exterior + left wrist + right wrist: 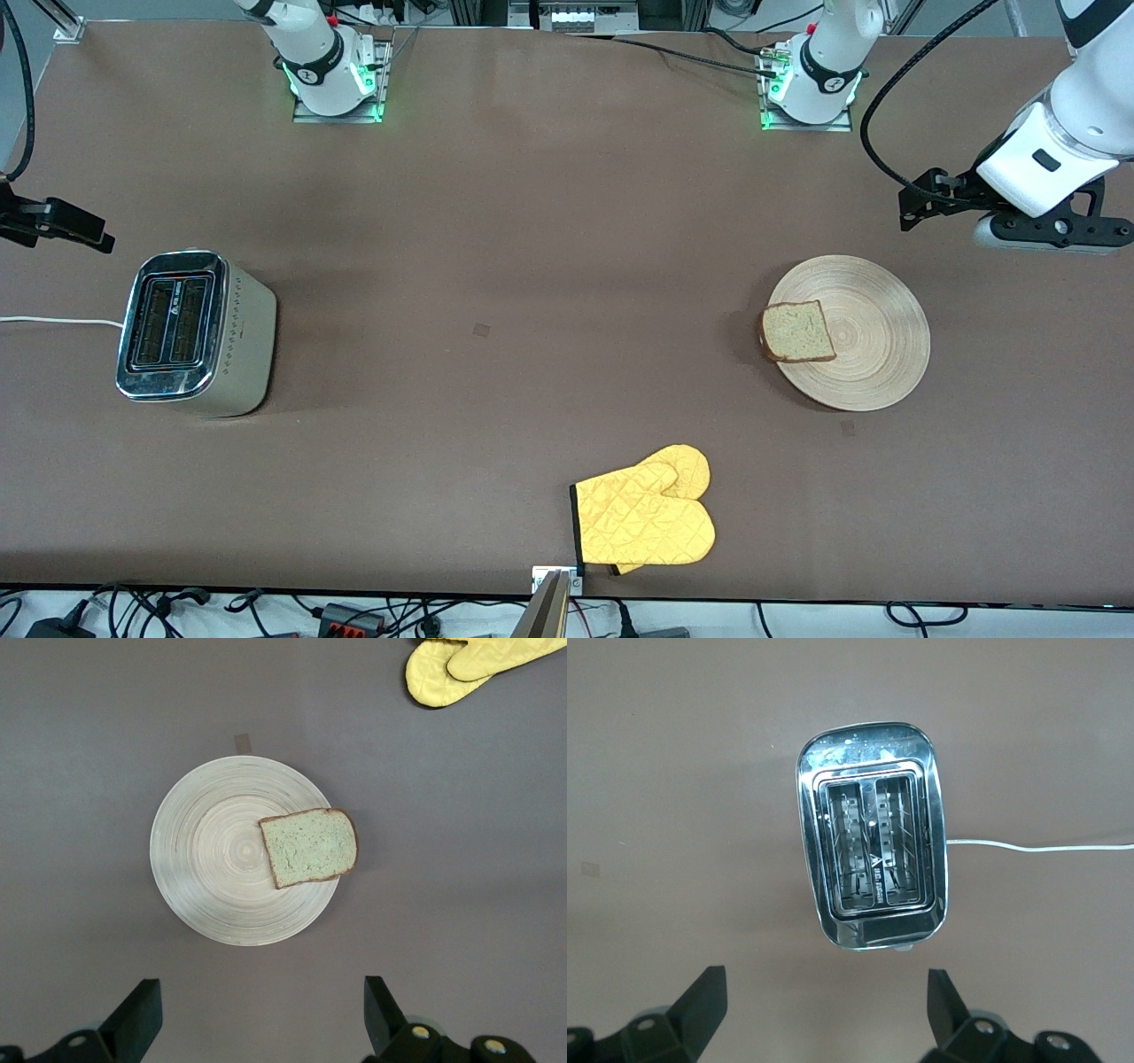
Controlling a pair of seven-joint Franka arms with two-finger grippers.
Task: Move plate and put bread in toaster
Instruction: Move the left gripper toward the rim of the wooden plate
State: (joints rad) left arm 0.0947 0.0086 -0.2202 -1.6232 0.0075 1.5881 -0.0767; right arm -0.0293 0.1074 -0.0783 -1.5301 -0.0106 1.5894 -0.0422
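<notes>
While the bread (798,330) lies flat on the plate (873,354), it sits at the plate's rim on the side toward the toaster (193,333), its crust slightly overhanging the edge. The plate rests on the brown table (496,266) toward the left arm's end; the toaster stands well apart from the plate, toward the right arm's end. Yellow oven mitts (647,518) lie nearer to the front camera than the plate.

The left wrist view shows the left gripper (257,1014) spread wide and empty above the table beside the plate. The right wrist view shows the right gripper (826,1010) equally wide above the toaster, revealing both empty slots (874,846) and the white cord (1036,848).
</notes>
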